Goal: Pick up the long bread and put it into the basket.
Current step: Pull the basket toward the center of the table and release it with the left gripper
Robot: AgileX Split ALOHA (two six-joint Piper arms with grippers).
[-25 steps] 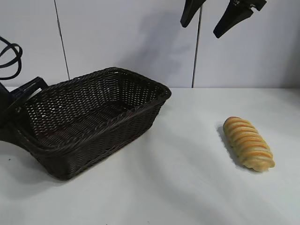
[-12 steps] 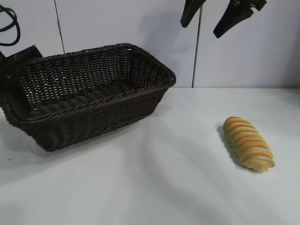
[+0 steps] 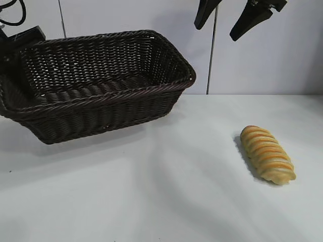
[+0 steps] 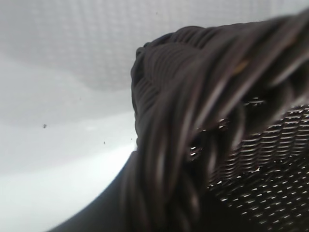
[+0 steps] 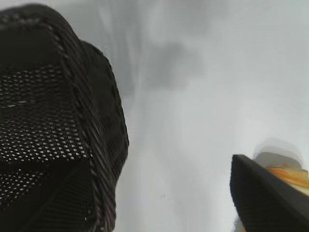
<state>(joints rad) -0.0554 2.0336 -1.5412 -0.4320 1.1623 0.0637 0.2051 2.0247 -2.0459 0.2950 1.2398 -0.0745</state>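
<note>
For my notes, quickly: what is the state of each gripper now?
Left gripper: closed on the basket rim, basket tilted off the table.
Right gripper: jaws open, holding nothing, high above the long bread.

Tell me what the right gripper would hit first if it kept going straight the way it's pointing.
Probably the bare white table. The open right gripper hangs high, angled down, the long bread slightly aside below; depth is unclear.

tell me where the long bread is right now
In the exterior view the long bread lies on the white table at right, apart from the basket.
</note>
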